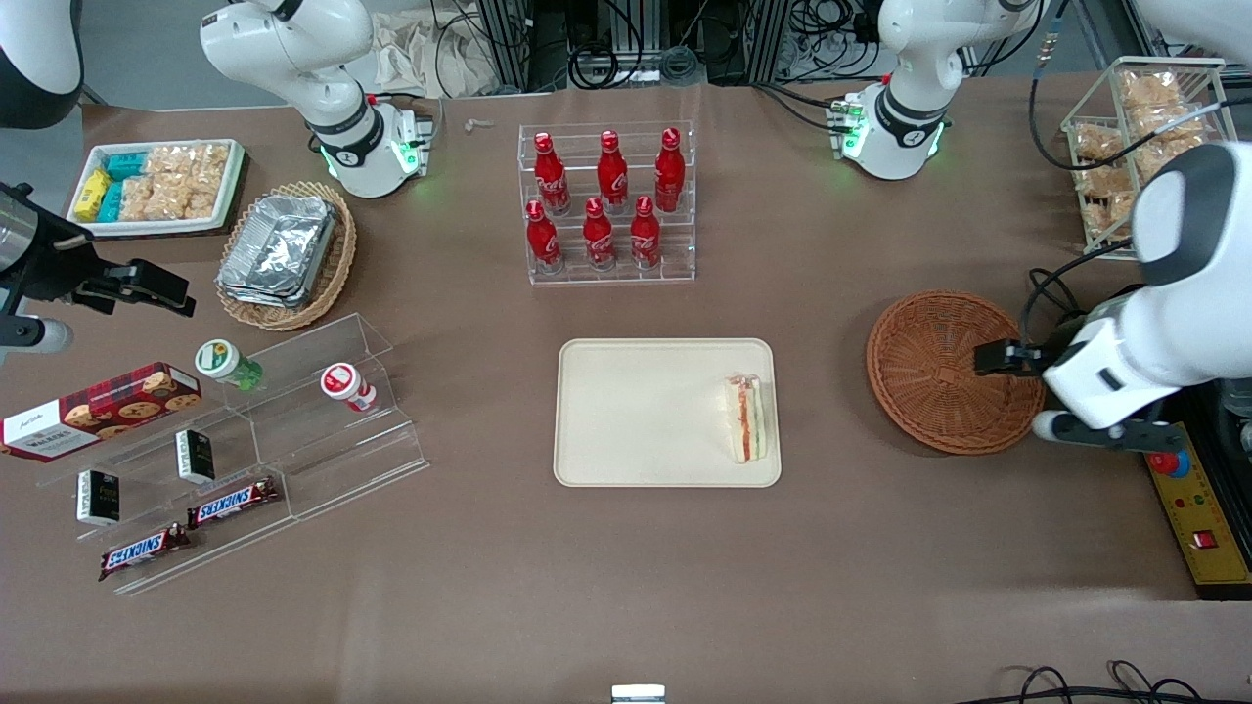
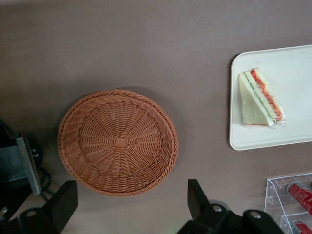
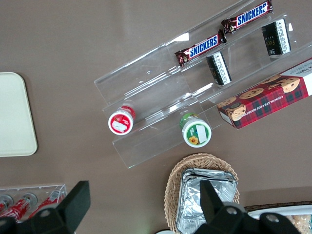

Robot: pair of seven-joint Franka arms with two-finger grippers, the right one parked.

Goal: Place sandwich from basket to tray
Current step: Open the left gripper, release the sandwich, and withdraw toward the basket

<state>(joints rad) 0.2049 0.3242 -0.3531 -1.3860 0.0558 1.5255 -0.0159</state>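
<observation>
sandwich lies in tray, at its edge nearest basket | our hand hangs above basket, wide, holding nothing | step: retreat; we'd lift straight, clear of the wicker rim

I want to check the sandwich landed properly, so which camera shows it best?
The left wrist view: the sandwich lies on the tray, its filling layers plain. The front view shows it smaller; the right wrist view misses it. The open end effector hangs above the basket.
</observation>
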